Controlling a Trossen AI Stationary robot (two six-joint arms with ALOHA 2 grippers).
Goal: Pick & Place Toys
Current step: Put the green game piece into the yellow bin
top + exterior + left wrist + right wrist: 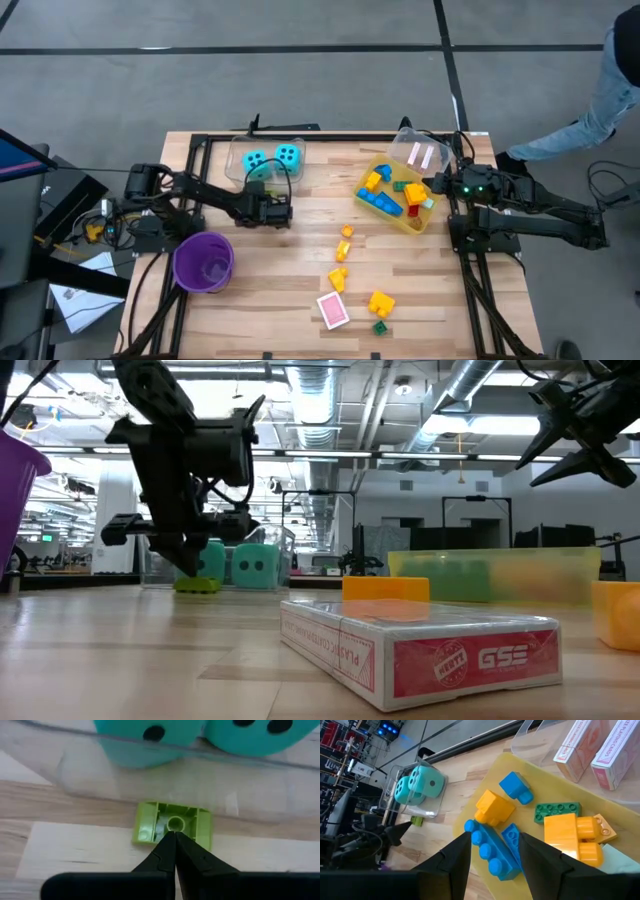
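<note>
Left gripper (281, 212) sat low over the table with its fingers pressed together, their tips touching a light-green brick (172, 823) that lay hollow side up on the wood, just in front of a clear bin (262, 160). Whether the brick was pinched or merely touched could not be told. That clear bin held two cyan dice (272, 158) with black dots, side by side.

Right gripper (492, 851) hung above the yellow bin (397, 218) with its fingers spread and nothing between them. Inside the yellow bin lay blue bricks (492, 847), orange and yellow bricks (570, 840) and a dark-green plate brick (556, 811). Beside it, a second clear bin (421, 152) held two pink card boxes (592, 747); one box edge showed the word "PLASTIC".

A purple cup (204, 262) stood near the left arm's base. On the bare wooden table (300, 255) a loose line of yellow and orange bricks (342, 255) ran toward the front edge, ending by another pink card box (333, 310), a larger yellow brick (381, 302) and a small green brick (380, 326). In the low view that box read "GSE" on its red end.

Beyond the table stretched a grey floor and an open hall with ceiling ducts, and a person (600, 95) in jeans stood at the right.
</note>
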